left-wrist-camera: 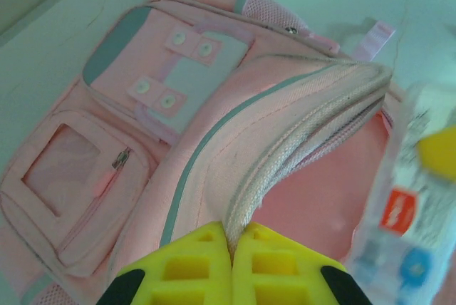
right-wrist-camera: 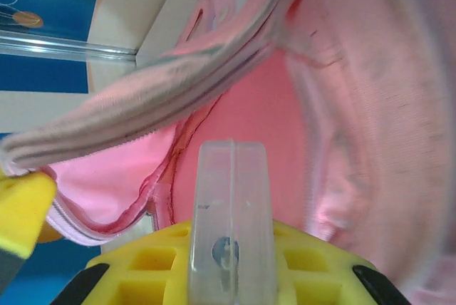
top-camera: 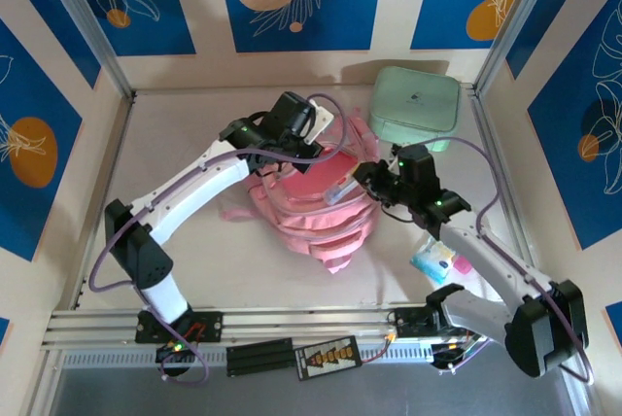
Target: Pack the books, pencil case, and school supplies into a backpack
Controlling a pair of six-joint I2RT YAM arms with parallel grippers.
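The pink backpack [top-camera: 309,217] lies mid-table with its main compartment gaping. My left gripper [left-wrist-camera: 239,234] is shut on the zipper edge of the backpack [left-wrist-camera: 142,127] and holds the opening's rim up; it shows from above as the left gripper [top-camera: 326,149]. My right gripper [right-wrist-camera: 231,241] is shut on a clear plastic case of school supplies [right-wrist-camera: 231,198], its end pointing into the pink inside of the backpack [right-wrist-camera: 249,112]. From above, the right gripper [top-camera: 367,183] sits at the opening's right side with the clear case [top-camera: 342,192] sticking out of it into the opening. The books are out of view.
A mint-green rounded box [top-camera: 416,105] stands at the back right, just behind the backpack. A small packet of supplies [top-camera: 434,259] lies on the table beside the right arm. Metal posts and walls close in the table on three sides.
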